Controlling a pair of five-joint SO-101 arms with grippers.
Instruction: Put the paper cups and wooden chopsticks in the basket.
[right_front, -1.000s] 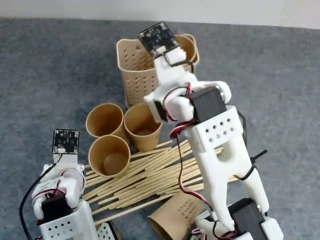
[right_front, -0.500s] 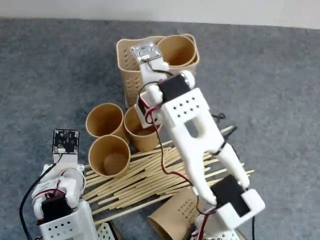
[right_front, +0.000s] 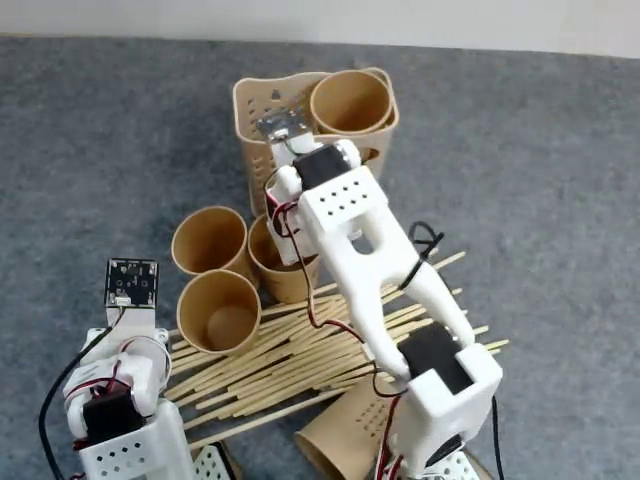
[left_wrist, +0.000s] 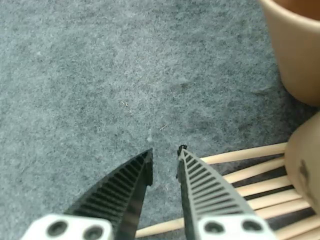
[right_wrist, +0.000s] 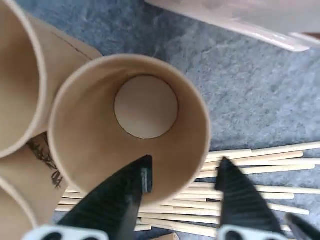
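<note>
A tan basket (right_front: 262, 140) stands at the back with one paper cup (right_front: 350, 100) in it. Three upright cups (right_front: 208, 240) (right_front: 218, 312) (right_front: 290, 275) are grouped in front of it. A fourth cup (right_front: 335, 435) lies on its side by the chopsticks (right_front: 300, 350). My right arm (right_front: 345, 215) stretches over the cup nearest the basket. My right gripper (right_wrist: 182, 172) is open astride that cup's (right_wrist: 145, 107) rim, one finger inside and one outside. My left gripper (left_wrist: 165, 151) is low over the carpet beside chopstick ends (left_wrist: 250, 155), narrowly open and holding nothing.
Grey carpet covers the table. The left arm's base (right_front: 120, 400) is at the front left, next to the front cup (left_wrist: 295, 45). Two neighbouring cups (right_wrist: 15, 75) press against the one under my right gripper. Bare carpet lies to the far left and right.
My right arm has swung back from above the basket and come down over the cup nearest it. The cup in the basket is now uncovered. The left arm has not moved.
</note>
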